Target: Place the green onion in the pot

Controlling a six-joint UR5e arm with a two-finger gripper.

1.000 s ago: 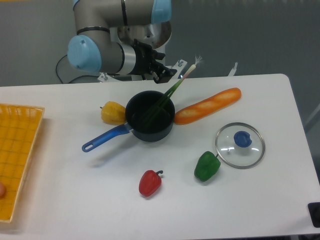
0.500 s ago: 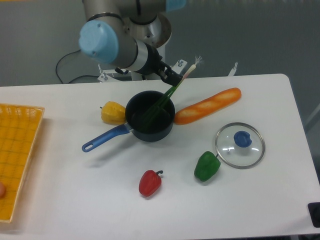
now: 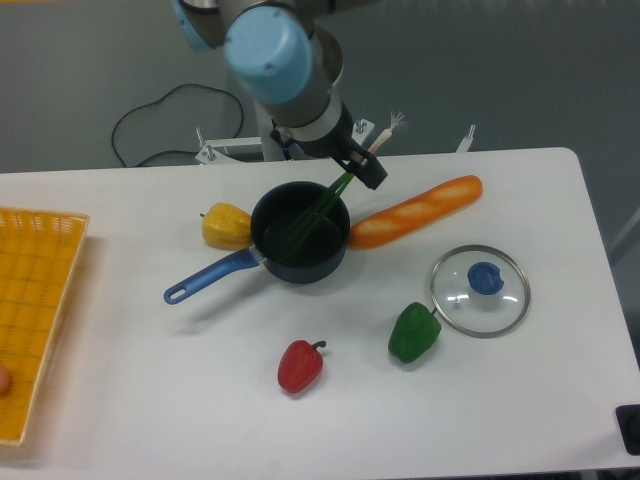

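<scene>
Leaning over the far rim of the pot point(image 3: 299, 245), the green onion point(image 3: 330, 200) has its dark leaves down inside and its pale end sticking up past the edge. The gripper point(image 3: 368, 172) sits by the stalk above that rim, but I cannot tell if it pinches it. A loaf of bread point(image 3: 415, 212) lies just beside the pot on one side, a yellow pepper point(image 3: 225, 224) touches the other. The glass lid point(image 3: 480, 290), green pepper point(image 3: 414, 333) and red pepper point(image 3: 300, 366) lie nearer the front, only the red pepper well apart.
</scene>
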